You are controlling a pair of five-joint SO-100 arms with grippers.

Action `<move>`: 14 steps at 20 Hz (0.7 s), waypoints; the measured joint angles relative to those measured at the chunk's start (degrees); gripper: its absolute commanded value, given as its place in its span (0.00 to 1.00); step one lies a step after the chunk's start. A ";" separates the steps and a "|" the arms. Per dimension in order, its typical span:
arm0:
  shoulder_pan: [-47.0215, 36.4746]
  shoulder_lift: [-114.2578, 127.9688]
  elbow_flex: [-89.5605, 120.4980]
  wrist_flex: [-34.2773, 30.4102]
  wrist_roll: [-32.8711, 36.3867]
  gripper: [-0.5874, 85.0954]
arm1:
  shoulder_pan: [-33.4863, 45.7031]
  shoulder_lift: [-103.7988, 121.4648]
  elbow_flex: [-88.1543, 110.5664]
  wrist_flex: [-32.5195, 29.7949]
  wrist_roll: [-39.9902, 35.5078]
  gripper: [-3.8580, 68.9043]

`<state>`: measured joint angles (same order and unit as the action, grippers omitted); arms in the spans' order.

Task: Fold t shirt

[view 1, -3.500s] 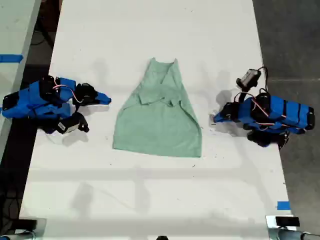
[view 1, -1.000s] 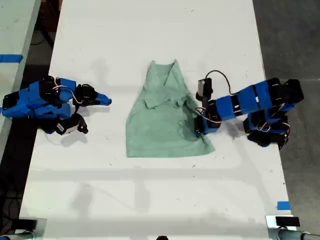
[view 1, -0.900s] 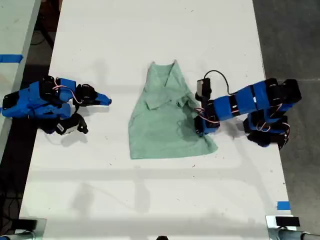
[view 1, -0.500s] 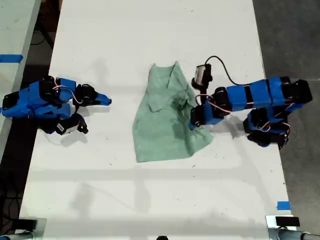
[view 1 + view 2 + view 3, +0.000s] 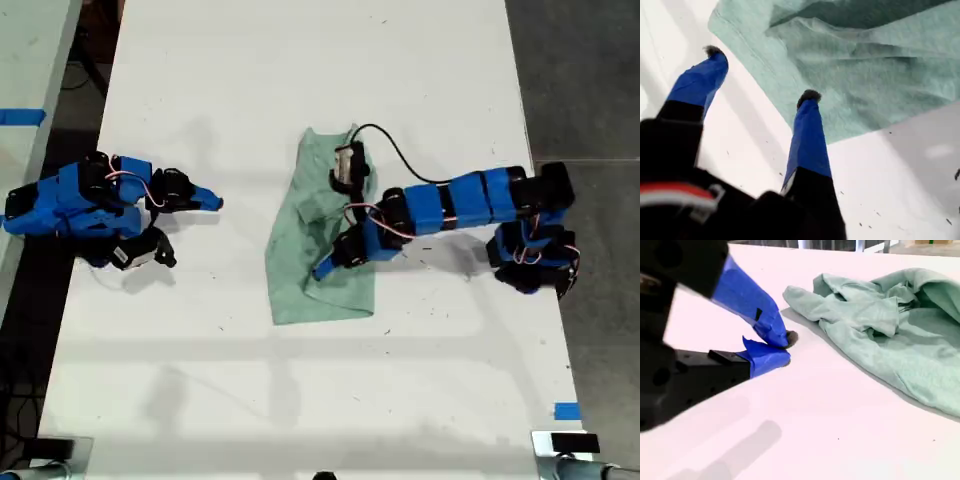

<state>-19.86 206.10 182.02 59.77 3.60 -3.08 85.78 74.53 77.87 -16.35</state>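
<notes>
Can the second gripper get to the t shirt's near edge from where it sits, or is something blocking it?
Probably yes. Only bare table lies between my second gripper and the t shirt. My first gripper, jaws open, is over the shirt's middle, reaching in from the opposite side.

T shirt (image 5: 318,255): soft matt cloth, wrinkled, pale mint. Table (image 5: 300,400): smooth white surface, faint sheen, small dark specks. My first gripper (image 5: 760,75) fingers (image 5: 807,140): smooth blue plastic with dark tips
</notes>
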 measured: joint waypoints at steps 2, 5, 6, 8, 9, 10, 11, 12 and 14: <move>0.00 0.00 0.00 0.00 0.00 0.00 | 0.00 4.13 1.76 5.19 2.72 0.06; 0.00 0.00 0.00 0.00 0.00 0.00 | 0.79 21.18 16.79 6.15 7.38 0.06; 0.00 0.00 0.00 0.00 0.00 0.00 | 1.93 28.74 24.43 4.04 7.56 0.06; 0.00 0.00 0.00 0.00 0.00 0.00 | 4.48 45.70 42.54 -4.22 7.65 0.06; 0.00 0.00 0.00 0.00 0.00 0.00 | 5.54 54.40 52.73 -9.32 7.56 0.06; 0.00 0.00 0.00 0.00 0.00 0.00 | 6.59 62.67 62.58 -14.06 6.94 0.06; 0.00 0.00 0.00 0.00 0.00 0.00 | 7.91 70.58 72.16 -17.75 6.33 0.06; 0.00 0.00 0.00 0.00 0.00 0.00 | 9.49 77.43 80.86 -20.13 5.71 0.06; 0.00 0.00 0.00 0.00 0.00 0.00 | 11.51 90.79 95.62 -21.36 5.63 0.07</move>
<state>-19.86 206.10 182.02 59.77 3.60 8.44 176.57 170.16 56.51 -10.72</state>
